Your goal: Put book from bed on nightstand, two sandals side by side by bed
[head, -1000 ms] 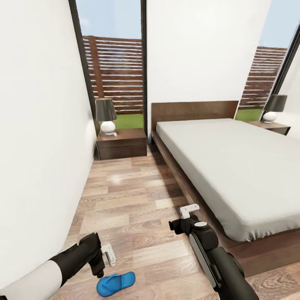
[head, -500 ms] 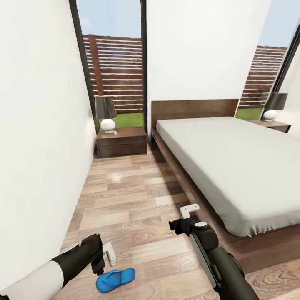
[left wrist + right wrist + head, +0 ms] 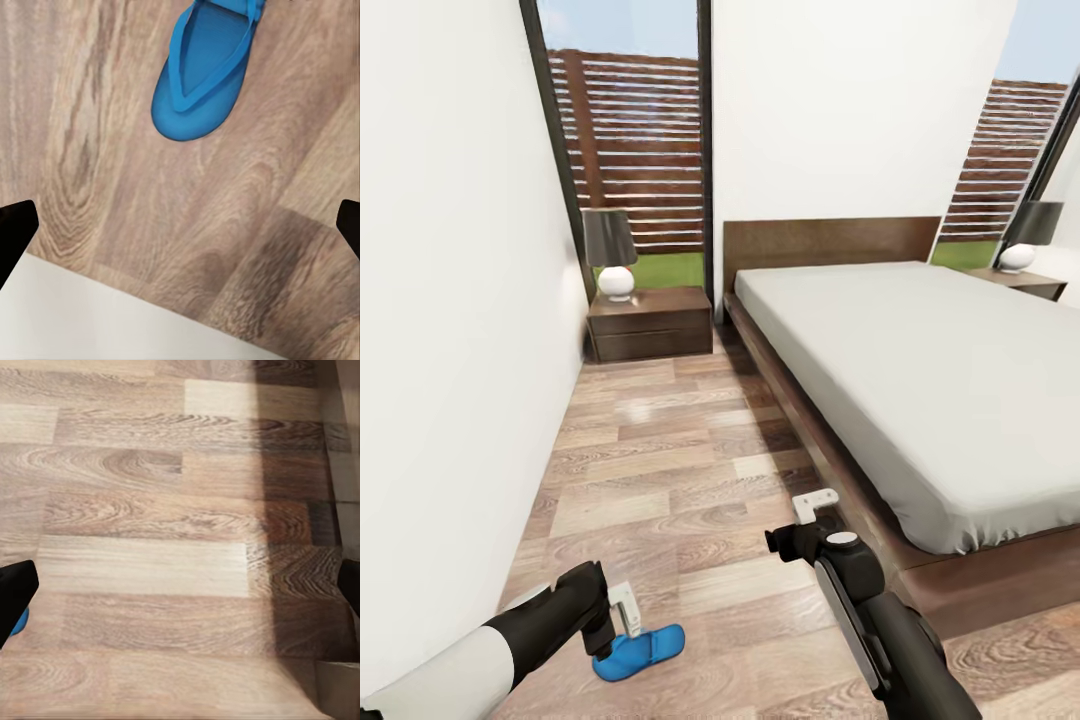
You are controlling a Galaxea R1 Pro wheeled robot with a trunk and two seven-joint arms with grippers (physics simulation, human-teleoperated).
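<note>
the floor [image 3: 680, 450] is showing light wood planks with visible grain and a faint sheen. the bed [image 3: 920, 370] is wearing a matt grey cloth mattress over dark wood, the nightstand [image 3: 650, 325] is looking like dark wood, and the sandal [image 3: 202, 75] is looking smooth and rubbery.

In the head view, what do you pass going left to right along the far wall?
Lamp on the near nightstand → bed headboard → second lamp on the far nightstand.
</note>
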